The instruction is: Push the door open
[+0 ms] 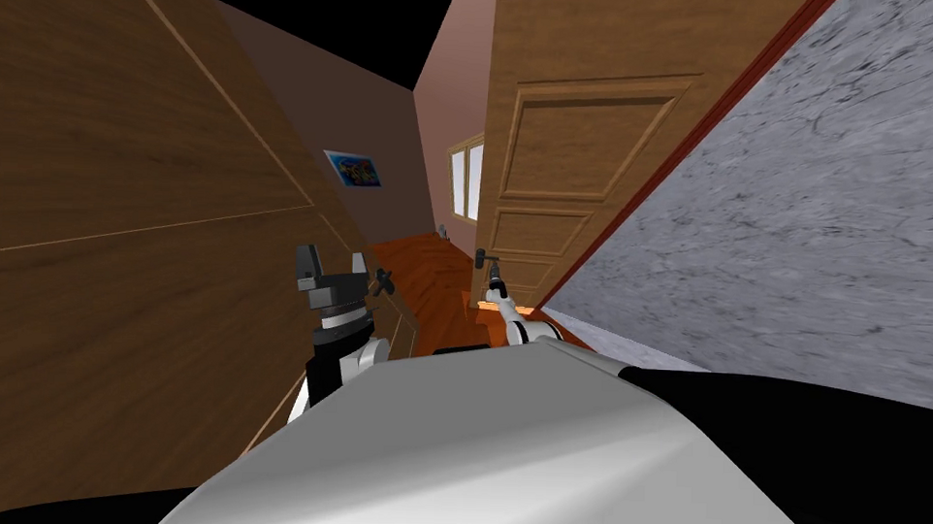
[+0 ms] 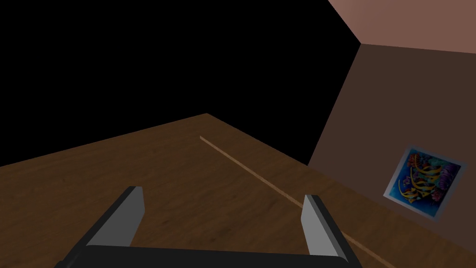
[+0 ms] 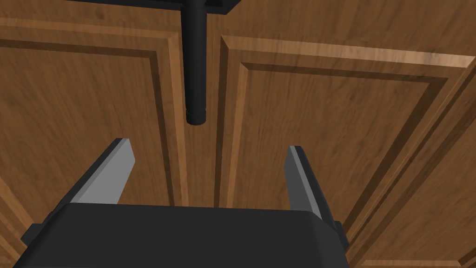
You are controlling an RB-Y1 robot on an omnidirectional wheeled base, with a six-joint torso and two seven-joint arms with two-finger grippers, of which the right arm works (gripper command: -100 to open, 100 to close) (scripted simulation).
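Where the right arm reaches forward, panelled wooden door (image 1: 575, 151) stands ahead-right, beside grey mottled wall (image 1: 806, 218). Broad brown wooden panel (image 1: 117, 213) on left. Right gripper (image 3: 207, 146) faces the door close up, fingers spread, empty. Left gripper (image 2: 222, 193) raised beside the brown panel, fingers likewise spread. Dark lever handle (image 3: 195, 70) just beyond the right fingertips, not touching.

Pinkish-brown walls (image 1: 452, 79), reddish wooden floor (image 1: 427, 272), a far window (image 1: 465, 181), a colourful picture (image 1: 352, 169), perhaps fish.
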